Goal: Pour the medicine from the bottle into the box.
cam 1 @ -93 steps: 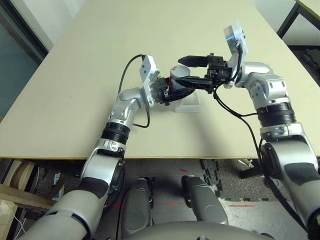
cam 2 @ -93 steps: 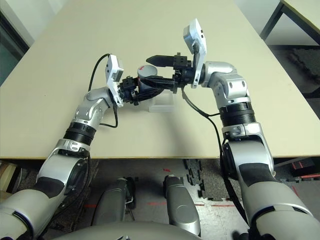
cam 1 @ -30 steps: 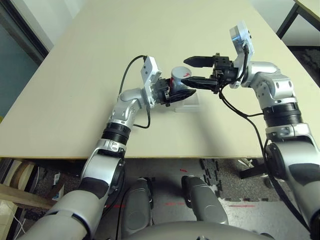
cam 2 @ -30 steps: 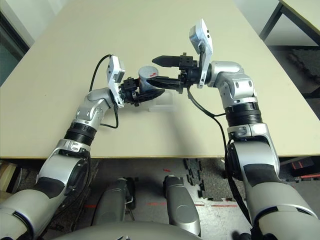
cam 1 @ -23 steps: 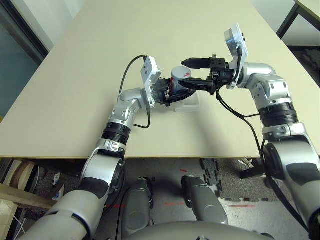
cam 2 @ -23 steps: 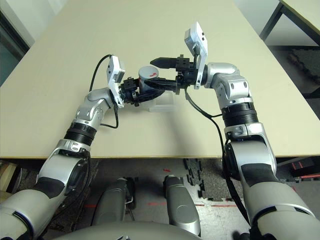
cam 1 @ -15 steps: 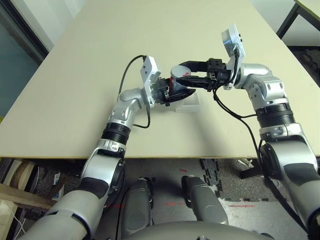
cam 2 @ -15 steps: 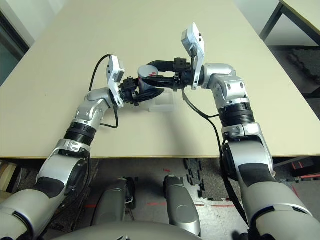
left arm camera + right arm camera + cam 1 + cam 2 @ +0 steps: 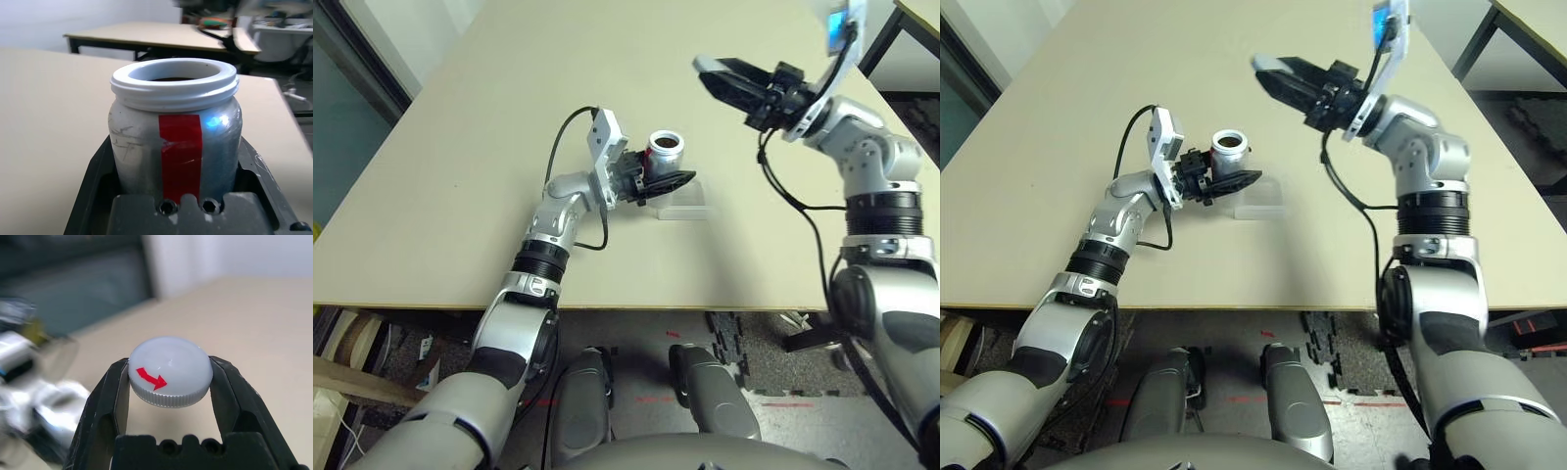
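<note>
1. Right wrist view: the right gripper (image 9: 170,377) now clamps the cap (image 9: 170,371), lifted off and carried away.
2. The left gripper (image 9: 658,182) holds the bottle (image 9: 665,155) upright, mouth open, beside the box (image 9: 683,203).
3. Uncapped, the bottle looks ready to tip; medicine unseen inside.

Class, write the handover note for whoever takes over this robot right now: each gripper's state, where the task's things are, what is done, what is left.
Left gripper: shut on the bottle, held upright just above the table, mouth open.
Right gripper: shut on the cap, raised up and off to the right, well clear of the bottle.
Box: clear tray on the table, right beside the held bottle, under the left gripper's fingers.
Done: cap is off.
Left: tip the bottle over the box so the medicine falls in. The medicine itself cannot be made out inside the dark bottle mouth.
</note>
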Robot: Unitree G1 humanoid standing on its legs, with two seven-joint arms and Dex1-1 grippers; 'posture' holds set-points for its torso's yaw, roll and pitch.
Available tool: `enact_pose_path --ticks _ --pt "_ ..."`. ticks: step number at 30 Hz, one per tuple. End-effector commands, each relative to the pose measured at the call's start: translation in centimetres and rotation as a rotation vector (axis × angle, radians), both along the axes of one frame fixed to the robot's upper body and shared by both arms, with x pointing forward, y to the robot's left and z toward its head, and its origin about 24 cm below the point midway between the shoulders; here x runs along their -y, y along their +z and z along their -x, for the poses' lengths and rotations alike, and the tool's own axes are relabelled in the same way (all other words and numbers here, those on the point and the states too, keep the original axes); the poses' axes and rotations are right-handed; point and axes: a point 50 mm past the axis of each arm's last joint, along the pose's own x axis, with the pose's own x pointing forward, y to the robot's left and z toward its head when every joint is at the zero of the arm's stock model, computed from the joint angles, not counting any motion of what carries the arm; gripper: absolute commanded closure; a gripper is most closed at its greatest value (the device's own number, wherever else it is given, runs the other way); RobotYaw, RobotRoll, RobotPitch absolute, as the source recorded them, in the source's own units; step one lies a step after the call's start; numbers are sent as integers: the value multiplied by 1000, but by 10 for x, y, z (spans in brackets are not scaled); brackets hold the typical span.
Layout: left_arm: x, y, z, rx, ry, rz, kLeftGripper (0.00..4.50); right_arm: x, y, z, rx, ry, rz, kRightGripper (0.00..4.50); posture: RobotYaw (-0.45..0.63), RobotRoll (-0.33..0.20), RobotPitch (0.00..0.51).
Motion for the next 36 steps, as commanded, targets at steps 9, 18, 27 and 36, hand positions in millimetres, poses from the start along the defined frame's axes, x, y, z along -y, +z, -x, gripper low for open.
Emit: enact_pose_path --ticks 9,18,27,36 --pt "-8 8 -14 23 103 -20 1896 31 -44 13 -88 -284 309 1921 -245 0 127" --pt "-9 7 -15 26 113 -30 1896 35 -56 5 -91 -377 367 1921 -234 0 127" --pt "-11 7 -15 31 126 -32 1896 35 -61 1 -64 -412 414 1184 -225 0 132" --pt "-14 5 -16 25 147 -40 1896 35 -61 0 -40 -425 397 0 -228 0 123"
